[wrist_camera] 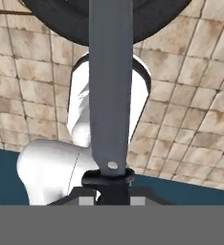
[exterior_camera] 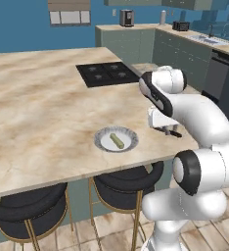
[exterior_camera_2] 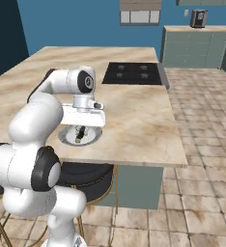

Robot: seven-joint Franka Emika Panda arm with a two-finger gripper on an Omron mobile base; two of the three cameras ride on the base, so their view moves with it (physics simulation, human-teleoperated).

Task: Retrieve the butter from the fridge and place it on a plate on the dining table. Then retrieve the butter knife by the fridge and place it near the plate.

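**Butter is plated; knife is in the grip, not yet set down**

Start nearest you. In the hand view the gripper (wrist_camera: 109, 185) is clamped shut on the butter knife (wrist_camera: 110, 86), whose dark blade runs straight up from between the tips, with floor tiles and the black seat of a stool (wrist_camera: 109, 19) behind it. From that, you can judge the knife is fetched and only its placing is left.

A little further out, the left base view puts the hand at the near right edge of the dining table (exterior_camera: 38, 108), just beside the plate (exterior_camera: 103, 135) on its right. The butter (exterior_camera: 117, 140) lies flat inside the plate, so the first half of the task looks done. Beyond it sits the black cooktop (exterior_camera: 106, 73), well apart from the plate.

Compare the views before you release:

- The left base view gives you the butter in the clear.
- In the right base view the hand hangs in front of the plate (exterior_camera_2: 66, 137), so you cannot tell there whether it is over the plate or beside it.
- The hand view shows the grip itself, which both base views leave too small to read.
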